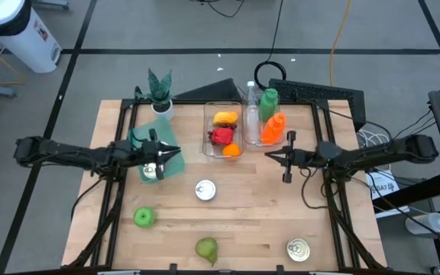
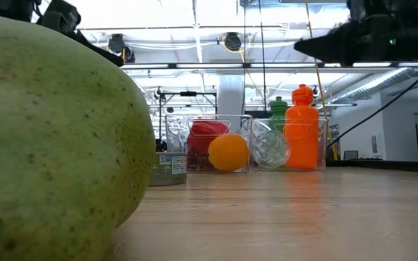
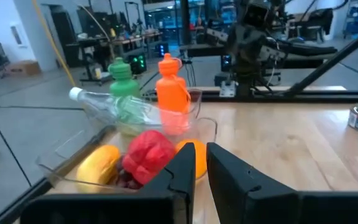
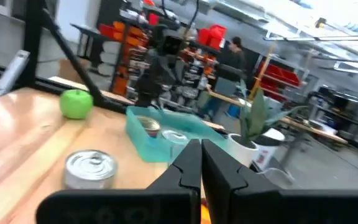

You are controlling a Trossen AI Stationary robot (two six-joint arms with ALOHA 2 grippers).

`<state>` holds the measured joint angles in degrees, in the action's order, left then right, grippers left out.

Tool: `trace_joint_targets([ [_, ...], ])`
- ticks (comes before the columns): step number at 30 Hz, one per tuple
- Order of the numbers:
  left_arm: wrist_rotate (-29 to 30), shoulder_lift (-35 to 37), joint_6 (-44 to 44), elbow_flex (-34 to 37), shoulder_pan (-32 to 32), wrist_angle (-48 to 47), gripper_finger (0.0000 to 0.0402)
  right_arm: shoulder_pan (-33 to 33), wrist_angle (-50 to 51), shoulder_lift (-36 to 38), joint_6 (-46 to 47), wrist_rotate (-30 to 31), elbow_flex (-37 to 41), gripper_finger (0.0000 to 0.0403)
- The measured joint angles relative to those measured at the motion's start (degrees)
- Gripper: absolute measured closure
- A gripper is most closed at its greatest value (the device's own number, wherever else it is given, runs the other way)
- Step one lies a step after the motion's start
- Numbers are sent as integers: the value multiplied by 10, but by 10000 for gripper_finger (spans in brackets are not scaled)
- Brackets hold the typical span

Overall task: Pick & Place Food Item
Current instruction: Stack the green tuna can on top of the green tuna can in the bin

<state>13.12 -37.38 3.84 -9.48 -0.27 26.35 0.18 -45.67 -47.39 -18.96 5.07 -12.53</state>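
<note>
A clear bin (image 1: pixel 208 126) at the table's far middle holds a yellow fruit (image 1: pixel 224 118), a red fruit (image 1: pixel 221 136) and an orange (image 1: pixel 231 150). In the left wrist view, yellow (image 3: pixel 98 165), red (image 3: pixel 148 155) and orange (image 3: pixel 194 158) lie just past my fingers. My left gripper (image 1: pixel 176 153) hovers slightly open, left of this bin and above the table. My right gripper (image 1: pixel 272 156) hovers shut to the bin's right. A green apple (image 1: pixel 143 218), a pear (image 1: pixel 206 248) and a silver can (image 1: pixel 205 189) rest on the wood nearer the front.
A second clear bin (image 1: pixel 275 141) holds an orange bottle (image 1: pixel 272 128), a green bottle (image 1: pixel 269 99) and a clear bottle (image 1: pixel 250 107). A teal bin (image 1: pixel 140 137) with cans sits under the left arm. A potted plant (image 1: pixel 159 92) stands far left, another can (image 1: pixel 298 250) front right.
</note>
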Motion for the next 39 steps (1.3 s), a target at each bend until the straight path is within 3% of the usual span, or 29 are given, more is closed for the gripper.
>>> trace_joint_targets([
  [10,-11,-2,-1,0,3,0,350,90,113,-137,-40,99,-137,399],
  [16,-11,-2,-11,0,2,0,350,121,125,-258,-72,103,-228,393],
  [21,-11,-2,-16,0,2,-4,350,141,137,-358,-110,101,-290,363],
  [28,-11,-2,-9,0,2,-8,350,142,172,-485,-108,101,-384,291],
  [35,-11,-2,5,-1,2,-8,350,142,369,-578,-106,97,-518,254],
  [39,-13,-2,-9,-1,2,-8,350,142,407,-615,-116,89,-557,254],
])
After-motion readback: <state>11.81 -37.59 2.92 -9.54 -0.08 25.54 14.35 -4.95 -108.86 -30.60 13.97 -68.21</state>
